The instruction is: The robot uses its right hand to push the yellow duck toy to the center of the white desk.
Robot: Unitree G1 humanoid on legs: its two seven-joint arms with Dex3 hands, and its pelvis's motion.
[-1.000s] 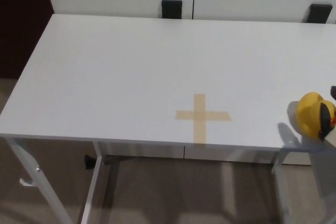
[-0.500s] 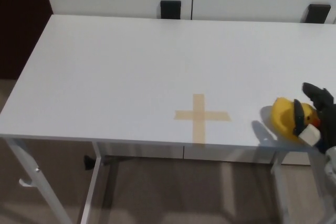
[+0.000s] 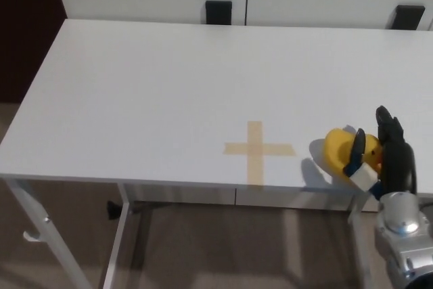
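The yellow duck toy stands on the white desk near its front edge, right of a tan tape cross. My right hand comes in from the lower right and presses against the duck's right side. The fingers are apart: one black finger lies across the duck, and a longer one stands behind it. The hand holds nothing. The metal wrist shows below the desk edge. My left hand is out of sight.
Two black objects sit behind the desk's far edge against white panels. The desk's front edge runs just below the duck and the cross. White desk legs stand over a beige floor.
My right hand has come in from the right and slid the duck leftward along the front edge, closer to the tape cross. The camera has hardly shifted.
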